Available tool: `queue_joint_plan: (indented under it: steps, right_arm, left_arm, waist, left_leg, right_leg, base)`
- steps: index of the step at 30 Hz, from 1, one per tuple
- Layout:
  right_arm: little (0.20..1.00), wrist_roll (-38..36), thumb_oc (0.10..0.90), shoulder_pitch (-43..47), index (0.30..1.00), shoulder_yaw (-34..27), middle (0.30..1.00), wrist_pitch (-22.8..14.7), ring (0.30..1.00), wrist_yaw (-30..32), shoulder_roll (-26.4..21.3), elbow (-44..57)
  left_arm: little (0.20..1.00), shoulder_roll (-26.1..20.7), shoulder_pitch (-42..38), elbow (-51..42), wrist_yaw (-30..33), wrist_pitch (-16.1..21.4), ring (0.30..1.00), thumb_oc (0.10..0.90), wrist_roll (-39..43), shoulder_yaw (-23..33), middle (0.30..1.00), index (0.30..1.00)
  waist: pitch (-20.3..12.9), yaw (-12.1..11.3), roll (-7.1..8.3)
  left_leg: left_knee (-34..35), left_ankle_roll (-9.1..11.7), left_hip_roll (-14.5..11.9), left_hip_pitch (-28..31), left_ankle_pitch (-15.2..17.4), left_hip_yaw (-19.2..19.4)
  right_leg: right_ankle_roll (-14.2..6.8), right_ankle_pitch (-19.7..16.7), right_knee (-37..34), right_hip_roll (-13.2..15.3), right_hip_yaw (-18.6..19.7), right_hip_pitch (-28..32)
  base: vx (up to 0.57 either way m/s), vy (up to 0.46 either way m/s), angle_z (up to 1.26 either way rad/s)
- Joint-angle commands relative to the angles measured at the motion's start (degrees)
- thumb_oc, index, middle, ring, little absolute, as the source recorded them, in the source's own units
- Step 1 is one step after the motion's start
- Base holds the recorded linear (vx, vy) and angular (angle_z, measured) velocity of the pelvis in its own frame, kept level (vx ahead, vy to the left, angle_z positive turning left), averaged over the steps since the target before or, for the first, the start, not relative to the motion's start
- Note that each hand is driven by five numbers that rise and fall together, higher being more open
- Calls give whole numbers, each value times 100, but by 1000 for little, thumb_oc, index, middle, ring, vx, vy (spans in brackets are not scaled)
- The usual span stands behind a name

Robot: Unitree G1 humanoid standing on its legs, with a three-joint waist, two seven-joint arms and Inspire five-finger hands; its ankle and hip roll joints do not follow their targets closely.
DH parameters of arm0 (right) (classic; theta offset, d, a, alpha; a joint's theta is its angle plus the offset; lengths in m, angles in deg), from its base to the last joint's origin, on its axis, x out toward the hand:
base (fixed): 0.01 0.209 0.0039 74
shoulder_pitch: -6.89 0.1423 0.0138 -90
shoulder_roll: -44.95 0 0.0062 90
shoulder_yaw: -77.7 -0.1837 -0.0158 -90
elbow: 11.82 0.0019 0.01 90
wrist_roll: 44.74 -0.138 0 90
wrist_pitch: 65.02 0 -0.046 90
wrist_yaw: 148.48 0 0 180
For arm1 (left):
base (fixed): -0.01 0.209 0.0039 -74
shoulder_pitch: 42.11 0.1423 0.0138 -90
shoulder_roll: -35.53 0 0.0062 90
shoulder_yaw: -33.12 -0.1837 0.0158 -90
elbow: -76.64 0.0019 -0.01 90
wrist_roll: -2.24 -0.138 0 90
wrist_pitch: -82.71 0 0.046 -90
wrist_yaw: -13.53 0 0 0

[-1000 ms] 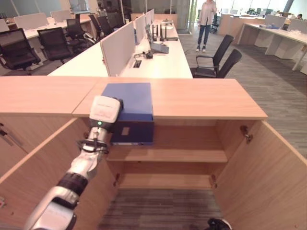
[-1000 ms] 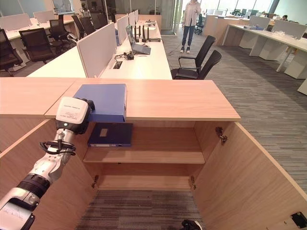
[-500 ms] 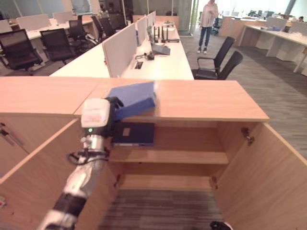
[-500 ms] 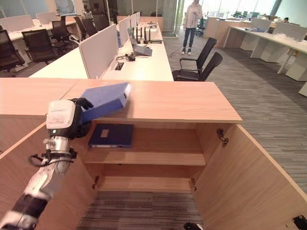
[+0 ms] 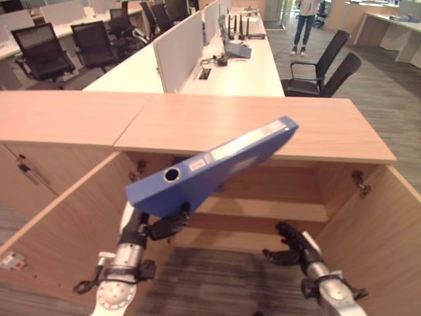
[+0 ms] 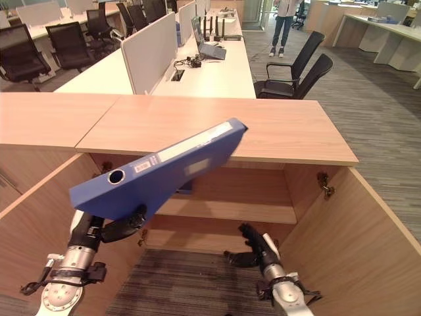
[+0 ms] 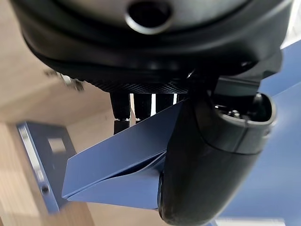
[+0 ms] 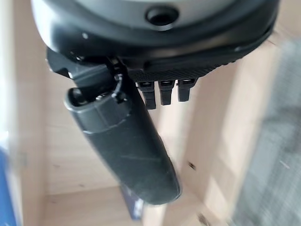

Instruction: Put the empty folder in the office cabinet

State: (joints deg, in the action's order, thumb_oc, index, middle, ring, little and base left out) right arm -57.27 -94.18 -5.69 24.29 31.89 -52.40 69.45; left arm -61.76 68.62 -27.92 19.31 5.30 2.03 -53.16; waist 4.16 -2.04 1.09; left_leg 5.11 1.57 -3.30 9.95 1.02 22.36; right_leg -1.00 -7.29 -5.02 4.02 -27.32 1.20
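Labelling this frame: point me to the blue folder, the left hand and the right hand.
blue folder (image 5: 217, 164), left eye view, on its spine.
left hand (image 5: 168, 226), left eye view, on the dark fingers curled under the folder's lower end.
right hand (image 6: 255, 246), right eye view, on the dark palm in front of the open cabinet.

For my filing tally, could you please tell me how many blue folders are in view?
2: one folder tilted in the left robot hand before the open cabinet; another lies on its upper shelf. Others may be hidden.

Blue folder (image 5: 210, 166) hides most of 2nd folder (image 6: 186, 187) on shelf.
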Motion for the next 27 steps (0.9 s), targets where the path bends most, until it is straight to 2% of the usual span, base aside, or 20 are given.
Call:
queue_joint_plan:
  steps: [1, 10, 11, 13, 14, 15, 16, 18, 20, 22, 27]
  right_arm:
    - [900, -80, 800, 390, 900, -615, 900, -639, 900, -45, -225, 657]
    - [900, 279, 800, 352, 900, -1103, 900, -697, 900, 130, -241, 1153]
    - [900, 642, 800, 347, 900, -1192, 900, -669, 900, 209, -346, 1224]
    - [900, 890, 800, 329, 900, -1254, 900, -640, 900, 259, -393, 1307]
    - [900, 1522, 800, 351, 900, -1437, 900, -676, 900, 420, -608, 1540]
    - [900, 1829, 800, 363, 900, -1518, 900, -688, 900, 496, -707, 1698]
    - [900, 1864, 800, 351, 900, -1520, 900, -677, 900, 503, -696, 1723]
    - [900, 2410, 800, 440, 900, -1597, 900, -714, 900, 573, -908, 2067]
    - [900, 2754, 800, 762, 900, -1445, 900, -832, 900, 572, -1144, 2455]
    - [900, 2770, 800, 882, 900, -1363, 900, -857, 900, 555, -1178, 2520]
    - [900, 2595, 800, 1548, 900, -852, 900, -1055, 900, 300, -1355, 2992]
  left_arm:
    - [300, -180, -65, -75, 246, -25, 300, 400, -380, 639, 300, 300]
    - [300, -3, 37, 126, 562, -139, 300, 400, -828, 1028, 300, 300]
    - [300, -45, 69, 183, 614, -191, 300, 400, -1071, 1138, 300, 300]
    - [300, -69, 101, 187, 623, -219, 300, 400, -1256, 1199, 300, 300]
    - [300, -217, 177, 179, 622, -232, 300, 400, -1552, 1342, 300, 300]
    - [300, -272, 215, 140, 622, -213, 300, 400, -1664, 1398, 300, 300]
    - [300, -261, 219, 130, 620, -212, 300, 400, -1674, 1399, 300, 300]
    - [300, -396, 277, 24, 573, -160, 300, 400, -1880, 1481, 300, 300]
    - [300, -679, 225, -115, 442, -84, 300, 400, -2124, 1356, 300, 300]
    - [300, -744, 182, -124, 419, -66, 300, 400, -2170, 1322, 300, 300]
    - [300, -1281, 53, -302, -17, 117, 300, 400, -2233, 951, 300, 300]
  waist:
    - [58, -12, 111]
    - [63, -48, 143]
    - [71, -53, 150]
    - [73, -55, 147]
    - [79, -61, 143]
    - [82, -65, 141]
    - [83, -65, 137]
    - [86, -74, 125]
    - [70, -94, 101]
    - [76, -93, 104]
    - [73, -118, 82]
  left_leg:
    - [-11, 189, -10, -133, 210, -108]
    - [-11, 165, -3, -166, 227, -140]
    - [-11, 159, -5, -175, 228, -145]
    - [-11, 156, -7, -179, 232, -153]
    - [-11, 152, -10, -184, 233, -165]
    - [-11, 150, -13, -187, 233, -165]
    - [-11, 150, -13, -187, 233, -165]
    - [-11, 146, -14, -189, 237, -168]
    - [-11, 148, -15, -184, 228, -164]
    - [-11, 151, -16, -184, 225, -159]
    - [-11, 166, -26, -172, 210, -133]
  right_leg:
    - [-597, 650, 2, 245, 11, 715]
    - [-592, 647, 2, 241, 11, 683]
    - [-592, 644, 2, 238, 16, 676]
    - [-593, 643, 2, 237, 19, 671]
    - [-599, 642, 2, 237, 31, 665]
    - [-601, 643, 2, 238, 34, 665]
    - [-601, 643, 2, 237, 35, 664]
    - [-604, 640, 2, 240, 54, 660]
    - [-610, 632, 2, 242, 59, 660]
    - [-610, 626, 2, 242, 64, 661]
    - [-615, 597, 2, 258, 73, 663]
  base:
    - [0, 0, 0]
    - [0, 0, 0]
    - [0, 0, 0]
    - [0, 0, 0]
    - [0, 0, 0]
    - [0, 0, 0]
    - [0, 0, 0]
    - [0, 0, 0]
    - [0, 0, 0]
    - [0, 0, 0]
    - [0, 0, 0]
